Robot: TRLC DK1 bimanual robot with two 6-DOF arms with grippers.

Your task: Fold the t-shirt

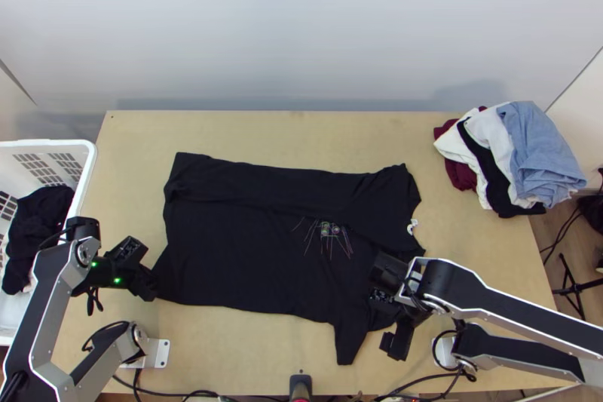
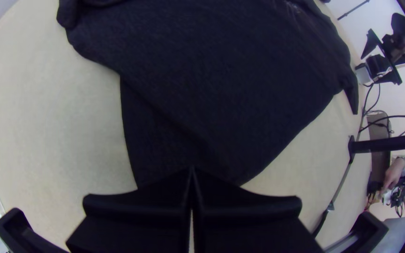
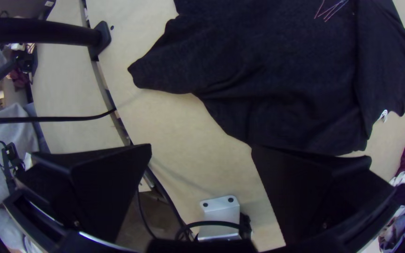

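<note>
Plainly seen at far left, a white plastic basket (image 1: pixel 84 176) is set at the worktop's (image 1: pixel 301 360) edge, with black clothing (image 1: pixel 38 225) heaped inside. Just to its right, the near hem corner of a black t-shirt (image 1: pixel 249 251) is gripped by the left claw (image 1: pixel 151 286), its two fingers brought together at the tips. In the left wrist view, a crease is drawn through the cloth toward the left claw (image 2: pixel 191 171).

Across the middle of the light wooden worktop, the t-shirt is laid out sideways, mostly spread, its hem to the left and its collar to the right. Creases are carried along its far side, and the near sleeve is pointed toward the near edge. Fine coloured lines are printed on the chest, and a white neck label (image 1: pixel 412 226) is shown at the collar.

By the near shoulder, the right claw (image 1: pixel 387 310) is held wide open, with nothing gripped between its fingers. At the far right corner, burgundy, white, black and light blue garments (image 1: pixel 535 149) are piled together.
</note>
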